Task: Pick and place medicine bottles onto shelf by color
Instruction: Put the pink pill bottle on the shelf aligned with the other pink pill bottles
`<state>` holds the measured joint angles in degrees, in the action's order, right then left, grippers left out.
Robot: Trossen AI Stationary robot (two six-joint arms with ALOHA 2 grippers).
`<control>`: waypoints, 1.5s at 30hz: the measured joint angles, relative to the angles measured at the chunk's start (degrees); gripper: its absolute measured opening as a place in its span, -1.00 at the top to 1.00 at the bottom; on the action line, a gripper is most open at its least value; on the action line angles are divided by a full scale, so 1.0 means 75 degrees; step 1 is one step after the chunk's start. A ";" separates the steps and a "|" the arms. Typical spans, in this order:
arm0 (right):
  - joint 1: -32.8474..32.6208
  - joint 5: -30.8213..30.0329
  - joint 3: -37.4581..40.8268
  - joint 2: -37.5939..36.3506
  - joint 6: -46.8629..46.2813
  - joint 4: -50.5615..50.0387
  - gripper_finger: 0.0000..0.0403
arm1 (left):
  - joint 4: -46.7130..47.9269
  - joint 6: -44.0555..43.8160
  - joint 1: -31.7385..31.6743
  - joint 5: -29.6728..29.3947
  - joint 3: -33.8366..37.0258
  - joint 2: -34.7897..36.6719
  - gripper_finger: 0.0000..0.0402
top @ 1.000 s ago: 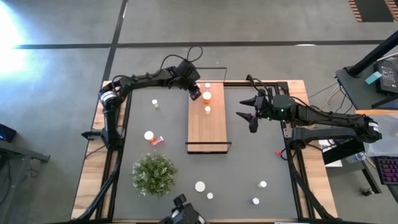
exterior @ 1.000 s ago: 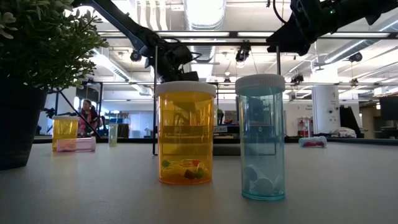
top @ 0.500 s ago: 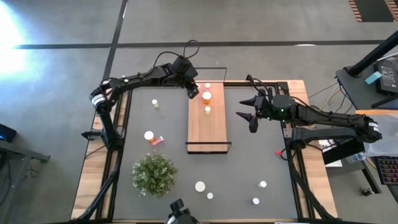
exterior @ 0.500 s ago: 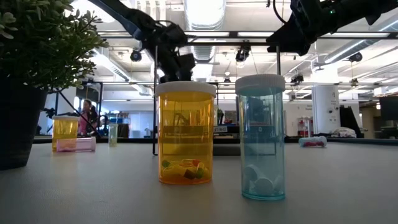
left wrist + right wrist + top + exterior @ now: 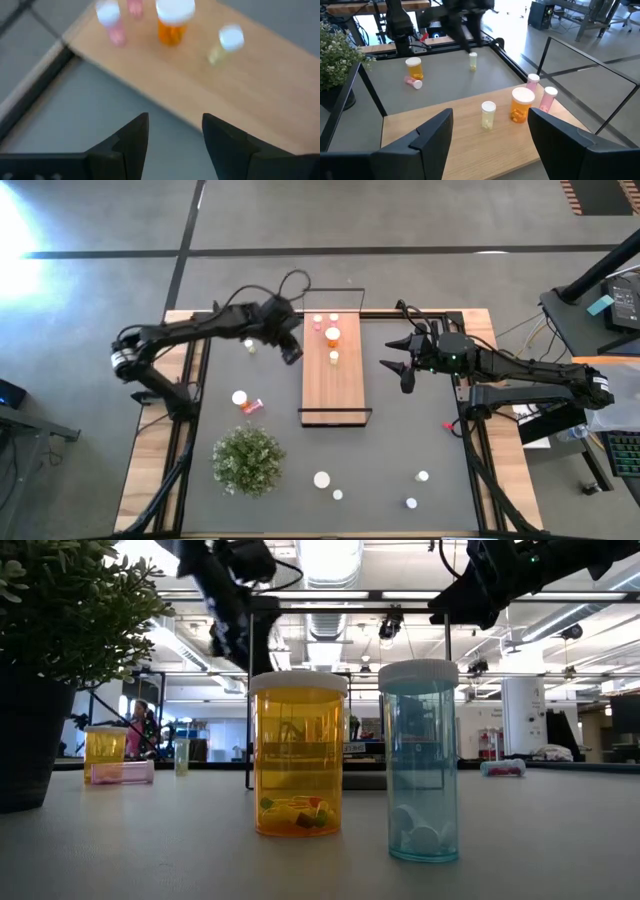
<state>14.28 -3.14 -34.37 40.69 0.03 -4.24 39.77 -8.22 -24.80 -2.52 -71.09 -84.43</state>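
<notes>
The shelf (image 5: pixel 335 370) lies mid-table. Four medicine bottles stand on their bases at its far end: two pink ones (image 5: pixel 111 20) (image 5: pixel 134 6), an orange one (image 5: pixel 332 334) and a pale yellow one (image 5: pixel 333 356). My left gripper (image 5: pixel 291 351) hovers open and empty over the mat just left of the shelf, and in its wrist view the gap (image 5: pixel 175 125) between its fingers is bare. My right gripper (image 5: pixel 400 370) waits open and empty to the right of the shelf, raised above the mat (image 5: pixel 490 117).
Loose bottles stand on the mat: a pale one (image 5: pixel 250 345), an orange one (image 5: pixel 239 397) next to a pink one lying down (image 5: pixel 252 407), and several near the front edge, among them an orange one (image 5: pixel 298 755) and a blue one (image 5: pixel 420 760). A potted plant (image 5: pixel 247 460) stands front left.
My left gripper has drawn back from over the shelf's far end toward the table's left edge, rising a little. It is empty. The pink bottle it covered now shows standing on the shelf.
</notes>
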 joint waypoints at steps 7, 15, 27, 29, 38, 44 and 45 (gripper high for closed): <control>0.0000 0.0000 0.0000 0.0001 0.0000 0.0003 -0.24 | 0.0060 -0.1159 0.0655 -0.0286 0.1388 0.1105 0.16; 0.0000 0.0000 0.0000 0.0001 0.0000 0.0004 -0.24 | 0.0152 -0.1277 0.0942 -0.0211 0.2466 0.1499 0.16; 0.0000 0.0000 0.0000 0.0000 0.0000 0.0004 -0.24 | 0.0742 -0.1330 0.1553 0.0529 0.2923 0.1463 0.16; 0.0000 0.0000 0.0000 0.0000 0.0000 0.0004 -0.24 | 0.0961 -0.1324 0.1709 0.0533 0.2923 0.1461 0.16; 0.0000 0.0000 0.0000 0.0000 0.0000 0.0004 -0.24 | 0.1041 -0.0772 0.2313 0.0585 0.2946 0.1390 0.16; 0.0000 0.0000 0.0000 0.0001 0.0000 0.0001 -0.24 | 0.1036 -0.0535 0.2416 0.0579 0.2969 0.0940 0.16; 0.0000 0.0000 0.0000 0.0000 0.0000 0.0004 -0.24 | 0.1040 -0.0453 0.2416 0.0579 0.2969 0.0847 0.16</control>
<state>14.28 -3.14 -34.37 40.69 0.03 -4.21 47.57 -11.61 -6.68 1.83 -48.82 -78.08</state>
